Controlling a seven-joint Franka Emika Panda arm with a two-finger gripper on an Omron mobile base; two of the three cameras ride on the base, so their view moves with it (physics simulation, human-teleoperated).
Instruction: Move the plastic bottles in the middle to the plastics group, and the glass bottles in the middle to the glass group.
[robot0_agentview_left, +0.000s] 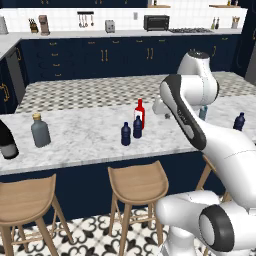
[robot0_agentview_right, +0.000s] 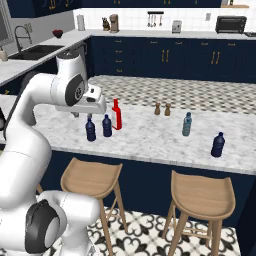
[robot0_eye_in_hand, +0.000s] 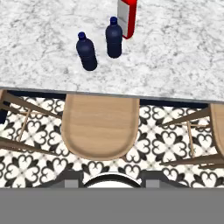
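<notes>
Two navy bottles (robot0_agentview_right: 98, 127) stand just beside the red bottle (robot0_agentview_right: 116, 114) — teal bottle (robot0_agentview_right: 187, 124) well apart, rightward.

Desk (robot0_agentview_left: 90, 137): white-grey marbled top, navy front. Two plastic bottles (robot0_agentview_left: 126, 134) (robot0_agentview_left: 137, 127): dark navy, blue caps. Glass bottle (robot0_agentview_left: 140, 113): red, white label. Flask (robot0_agentview_left: 40, 131): grey translucent, tan stopper. Wine bottle (robot0_agentview_left: 6, 141): dark, white label. Pale teal bottle (robot0_agentview_right: 187, 124). Stools (robot0_agentview_left: 138, 184): tan wood. Floor (robot0_eye_in_hand: 175, 144): black-white floral tile.

Two plastic bottles (robot0_agentview_left: 131, 131) mid-counter (robot0_agentview_left: 90, 137), glass bottle (robot0_agentview_left: 140, 113) just behind; glass group (robot0_agentview_left: 40, 131) far left, plastics group (robot0_agentview_right: 202, 134) right.
</notes>
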